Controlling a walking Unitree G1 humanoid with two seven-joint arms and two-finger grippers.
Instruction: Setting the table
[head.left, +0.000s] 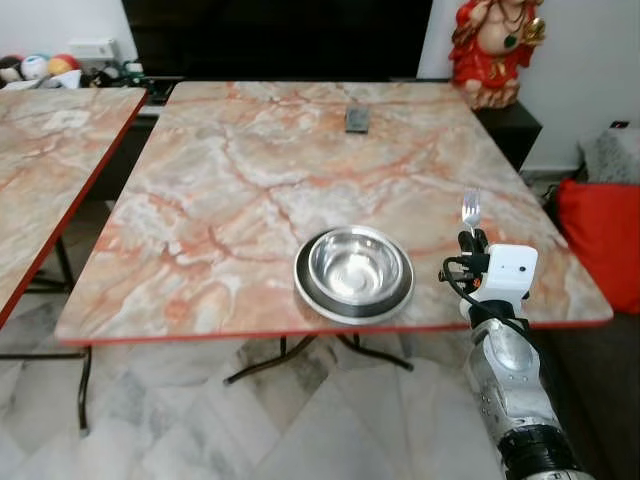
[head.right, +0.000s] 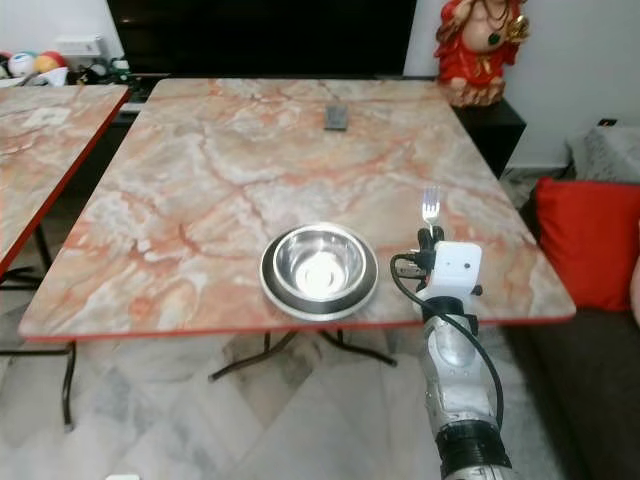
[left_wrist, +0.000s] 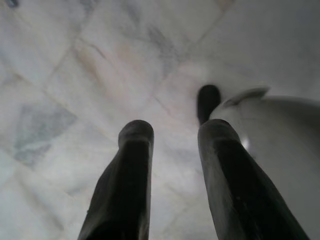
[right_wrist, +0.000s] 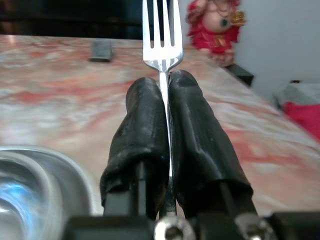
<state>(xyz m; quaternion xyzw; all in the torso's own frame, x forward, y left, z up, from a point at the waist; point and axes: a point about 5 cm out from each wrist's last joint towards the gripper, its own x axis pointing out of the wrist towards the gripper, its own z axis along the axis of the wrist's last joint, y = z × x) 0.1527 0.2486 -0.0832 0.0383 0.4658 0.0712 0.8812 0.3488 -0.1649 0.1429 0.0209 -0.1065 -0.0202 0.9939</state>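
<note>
A steel bowl (head.left: 357, 265) rests on a steel plate (head.left: 310, 293) near the front edge of the marble table (head.left: 230, 180). My right gripper (head.left: 473, 243) hovers just right of the bowl, over the table's front right part, shut on a silver fork (head.left: 471, 208) whose tines point away from me. In the right wrist view the fork (right_wrist: 161, 35) is pinched upright between the two black fingers (right_wrist: 145, 125), with the bowl's rim (right_wrist: 45, 170) beside them. My left gripper (left_wrist: 172, 132) hangs idle over the floor, its fingers apart and holding nothing.
A small dark object (head.left: 357, 119) lies at the far middle of the table. A second marble table (head.left: 45, 160) stands to the left. A red statue (head.left: 493, 50) sits at the back right, and a red cushion (head.left: 600, 235) lies right of the table.
</note>
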